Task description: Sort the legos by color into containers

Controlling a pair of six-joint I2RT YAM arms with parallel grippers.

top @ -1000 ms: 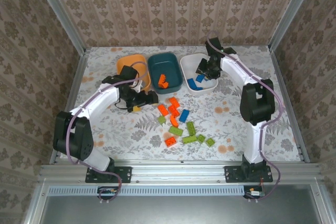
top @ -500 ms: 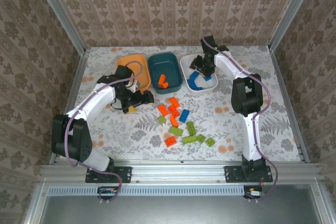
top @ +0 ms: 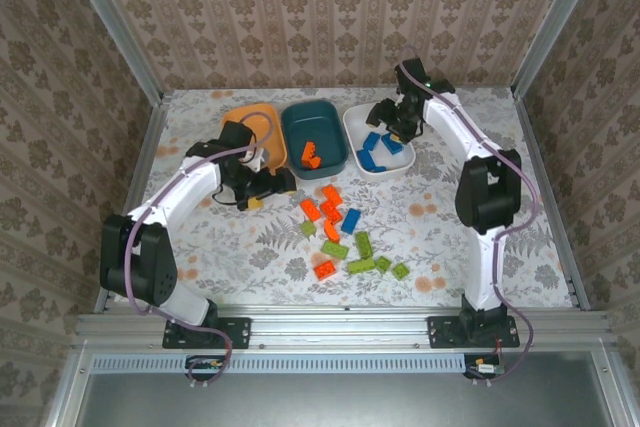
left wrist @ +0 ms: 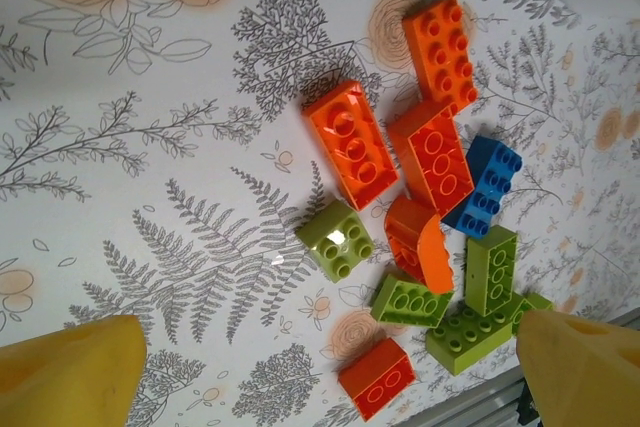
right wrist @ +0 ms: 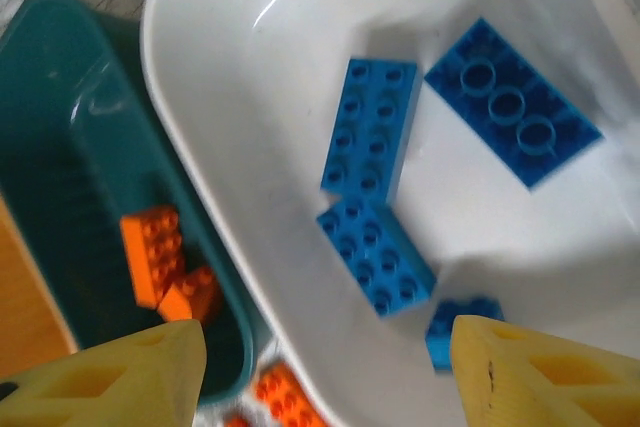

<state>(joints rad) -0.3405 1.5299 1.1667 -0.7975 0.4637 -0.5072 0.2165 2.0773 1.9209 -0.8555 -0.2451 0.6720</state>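
Loose legos (top: 335,232) lie mid-table: orange, lime green and one blue (top: 351,220). In the left wrist view the same pile shows orange bricks (left wrist: 350,142), green bricks (left wrist: 338,239) and the blue brick (left wrist: 488,185). My left gripper (top: 272,190) (left wrist: 325,367) hovers open, just left of the pile, holding nothing. My right gripper (top: 392,127) (right wrist: 330,377) hangs open over the white bowl (top: 352,122) (right wrist: 230,167), where several blue bricks (right wrist: 370,127) lie. The teal bowl (top: 330,122) (right wrist: 60,147) holds orange bricks (right wrist: 155,252). The orange bowl (top: 240,117) stands at the left.
The three bowls stand side by side at the back of the flower-patterned table. An aluminium frame rail (top: 330,329) runs along the near edge, with wallpapered walls at the back and sides. Open table lies right of the pile.
My right gripper has opened above the white bowl and risen slightly. The blue bricks in the bowl lie differently. The left arm has barely moved.
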